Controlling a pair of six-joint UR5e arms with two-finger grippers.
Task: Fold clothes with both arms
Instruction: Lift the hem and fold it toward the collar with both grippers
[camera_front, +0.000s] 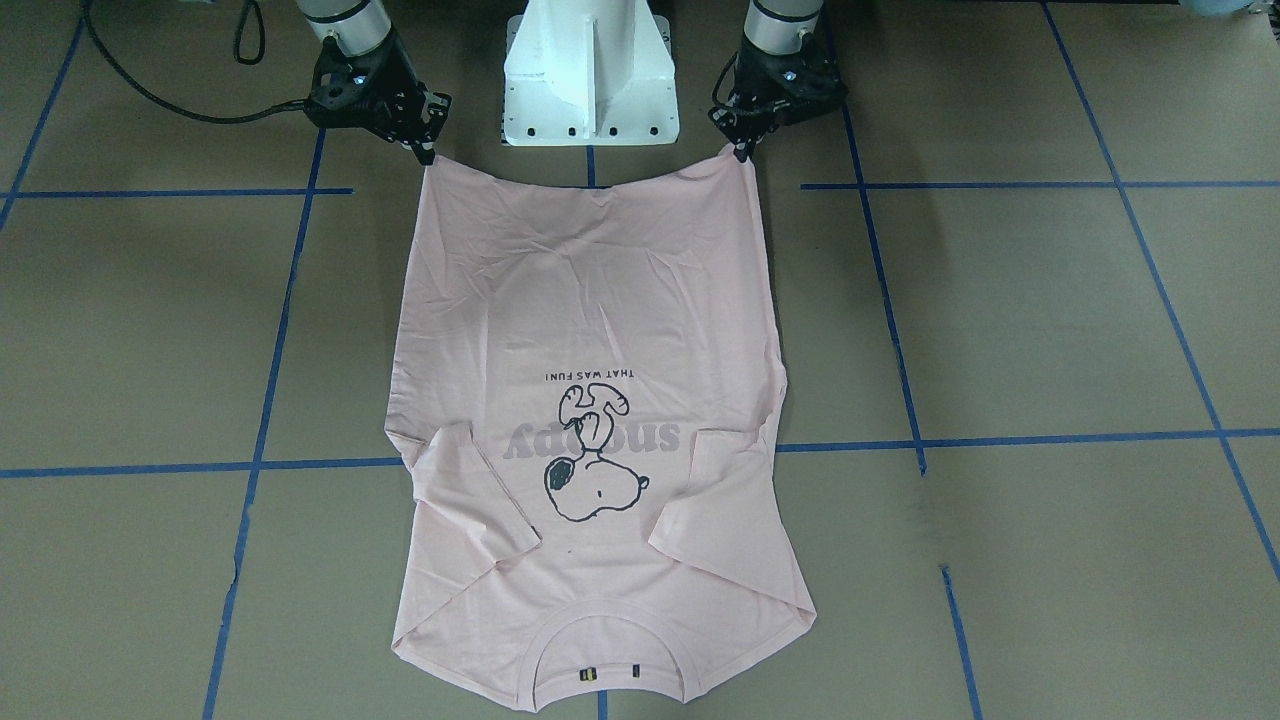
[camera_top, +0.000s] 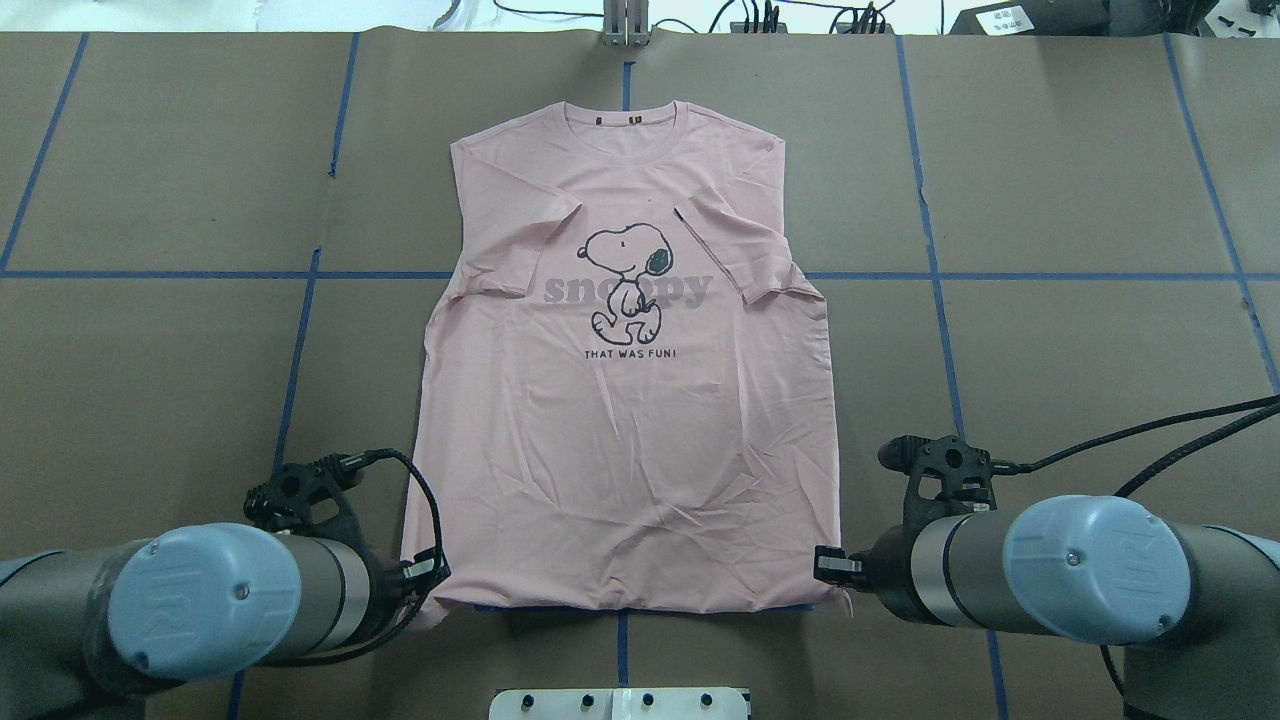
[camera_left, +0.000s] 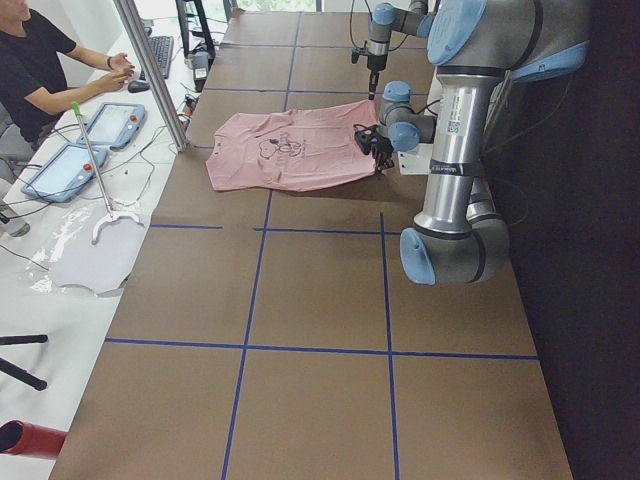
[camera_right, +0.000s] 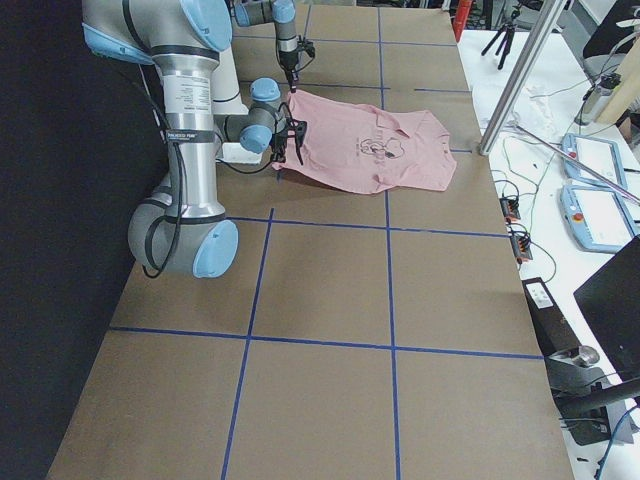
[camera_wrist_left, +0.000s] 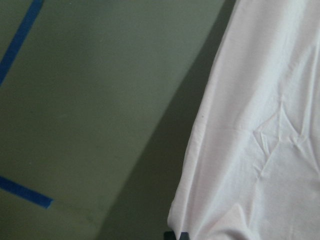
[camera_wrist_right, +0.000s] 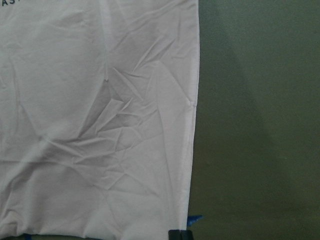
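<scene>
1. Brown table (camera_top: 1050, 350), gridded with blue tape.
2. Lying flat at its middle, print up: pale pink T-shirt (camera_top: 630, 430), long axis running away from the robot, collar far, hem near, sleeves folded inward.
3. Pinching one hem corner each: left gripper (camera_front: 743, 152), right gripper (camera_front: 427, 152). Seen clearly front-facing, hidden behind the wrists overhead.

A robotics lab — robot arms (camera_right: 190, 110) flanking a white pedestal (camera_front: 590, 70), a brown table (camera_left: 320, 290) gridded with blue tape (camera_left: 300, 349), a person (camera_left: 40, 70) at a side bench with control tablets (camera_left: 108, 125).
</scene>
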